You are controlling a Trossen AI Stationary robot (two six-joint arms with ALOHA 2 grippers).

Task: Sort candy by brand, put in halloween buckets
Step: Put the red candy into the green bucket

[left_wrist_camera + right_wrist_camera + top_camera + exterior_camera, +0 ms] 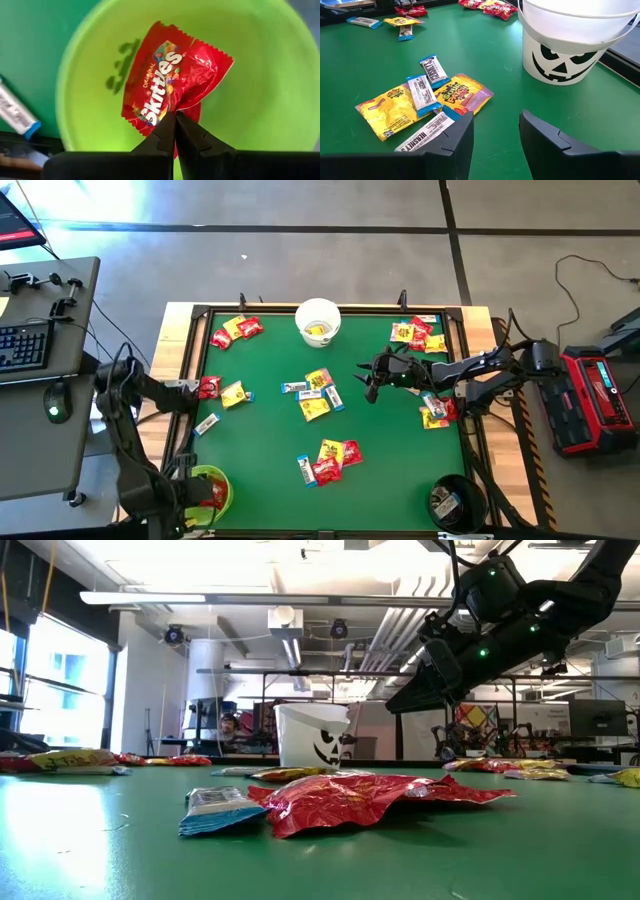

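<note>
Over the lime green bucket (250, 100) at the green table's (270, 440) corner, the left gripper (175, 120) pinches a red Skittles packet (170, 80). Mid-table, the right gripper (495, 125) hovers open near the white bucket (570, 45); behind, a bright, possibly office-like room.

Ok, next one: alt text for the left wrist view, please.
The left gripper, fingers shut, pinches a red Skittles packet by its edge over the open lime green bucket. A white-and-blue bar lies on the green table beside the bucket.
</note>
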